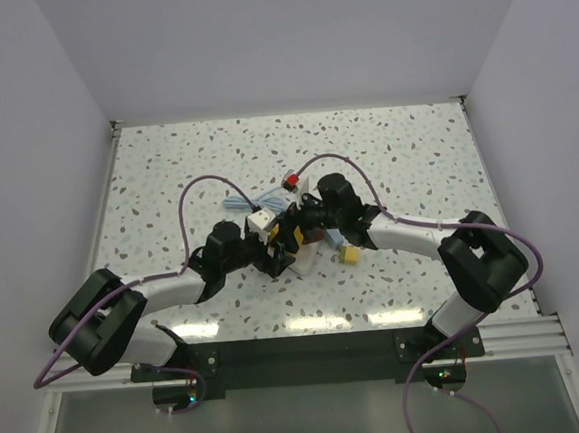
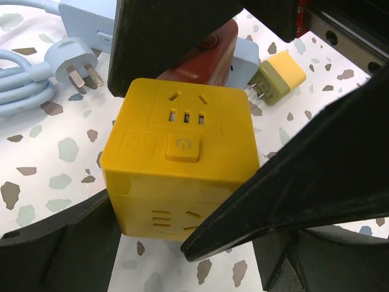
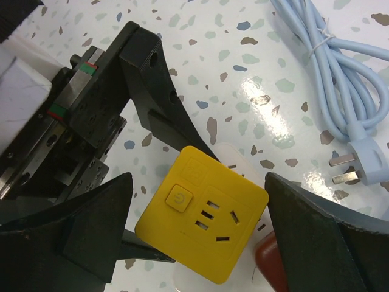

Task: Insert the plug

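A yellow cube socket [image 2: 176, 152] with a power button on top sits between the fingers of my left gripper [image 2: 146, 234], which is shut on it just above the table. It also shows in the right wrist view [image 3: 203, 213] and the top view [image 1: 293, 239]. My right gripper [image 3: 200, 225] is open and empty, hovering over the cube with one finger on either side and clear of it; in the top view it is at the table's middle [image 1: 307, 223]. A small yellow two-prong plug [image 2: 276, 79] [image 1: 350, 256] lies on the table beyond the cube, right of both grippers.
A light blue cable with a three-pin plug [image 3: 349, 164] lies coiled behind the grippers [image 1: 240, 200]. A red-brown block [image 2: 206, 61] and a light blue adapter [image 2: 246, 55] lie just past the cube. A white wrist camera sits by the left gripper.
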